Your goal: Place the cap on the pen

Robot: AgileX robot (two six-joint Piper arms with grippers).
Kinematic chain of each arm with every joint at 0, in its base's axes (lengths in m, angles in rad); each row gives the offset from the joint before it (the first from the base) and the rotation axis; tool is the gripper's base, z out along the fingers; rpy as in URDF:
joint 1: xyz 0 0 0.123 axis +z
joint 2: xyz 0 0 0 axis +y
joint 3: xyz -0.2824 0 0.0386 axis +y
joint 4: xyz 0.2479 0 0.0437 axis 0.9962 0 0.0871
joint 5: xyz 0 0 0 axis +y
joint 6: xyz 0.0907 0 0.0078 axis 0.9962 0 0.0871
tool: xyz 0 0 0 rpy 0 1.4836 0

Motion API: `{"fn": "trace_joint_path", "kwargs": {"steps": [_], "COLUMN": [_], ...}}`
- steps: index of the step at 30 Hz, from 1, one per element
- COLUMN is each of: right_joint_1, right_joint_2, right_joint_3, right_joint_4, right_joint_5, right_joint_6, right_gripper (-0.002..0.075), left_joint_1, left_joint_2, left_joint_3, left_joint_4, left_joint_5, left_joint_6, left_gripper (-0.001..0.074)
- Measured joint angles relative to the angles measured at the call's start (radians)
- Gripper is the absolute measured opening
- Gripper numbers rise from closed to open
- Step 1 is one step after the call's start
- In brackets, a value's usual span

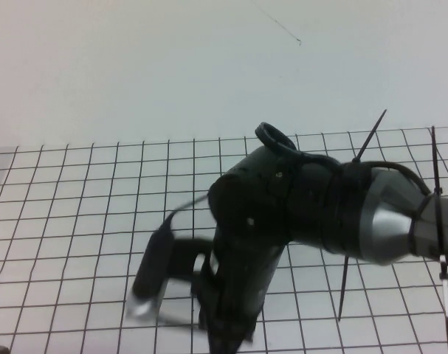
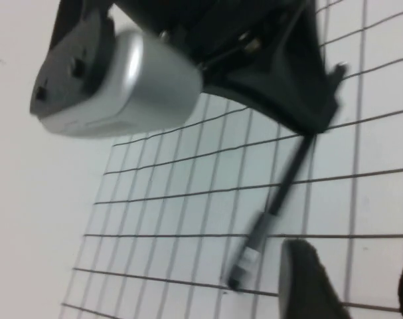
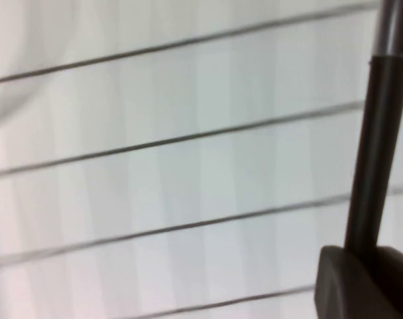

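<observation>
In the left wrist view the thin black pen [image 2: 287,176] sticks out of my right gripper [image 2: 315,127], which is shut on its barrel. A thicker dark cap [image 2: 249,256] with a silvery band sits on the pen's free end, in line with it. My left gripper [image 2: 354,274] is just beside that end, open, with only bare grid between its fingers [image 2: 304,279]. The right wrist view shows the pen [image 3: 374,146] rising from the right gripper [image 3: 362,260]. In the high view the right gripper [image 1: 227,328] points down near the front edge, the pen is a blur to its left, and my left gripper is hidden.
The right arm [image 1: 319,206] reaches in from the right across the white gridded mat [image 1: 76,199]. Its silver wrist camera [image 2: 115,80] hangs beside the gripper. A plain white wall [image 1: 135,66] stands behind the mat.
</observation>
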Motion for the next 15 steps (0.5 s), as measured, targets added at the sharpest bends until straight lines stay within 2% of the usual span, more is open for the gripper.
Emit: {"fn": "trace_joint_path", "kwargs": {"steps": [5, 9, 11, 15], "right_joint_1": [-0.124, -0.274, -0.326, -0.376], "right_joint_2": [0.022, 0.072, 0.098, 0.139], "right_joint_3": [0.0, 0.0, 0.0, 0.0], "right_joint_4": [-0.206, -0.178, -0.095, 0.055], "right_joint_5": [-0.209, -0.324, -0.327, -0.322], "right_joint_6": [0.392, 0.773, 0.847, 0.836], "right_gripper": [-0.0003, -0.0003, -0.0003, -0.0003], "left_joint_1": [0.0, 0.0, 0.0, 0.0], "left_joint_2": [0.0, 0.0, 0.0, 0.0], "left_joint_3": [0.0, 0.0, 0.0, 0.0], "left_joint_4": [0.002, -0.015, -0.018, -0.019], "left_joint_5": [-0.086, -0.135, -0.159, -0.178], "left_joint_6": [-0.007, -0.019, -0.019, -0.019], "left_gripper": [0.0293, 0.0276, 0.0257, 0.0218]}}
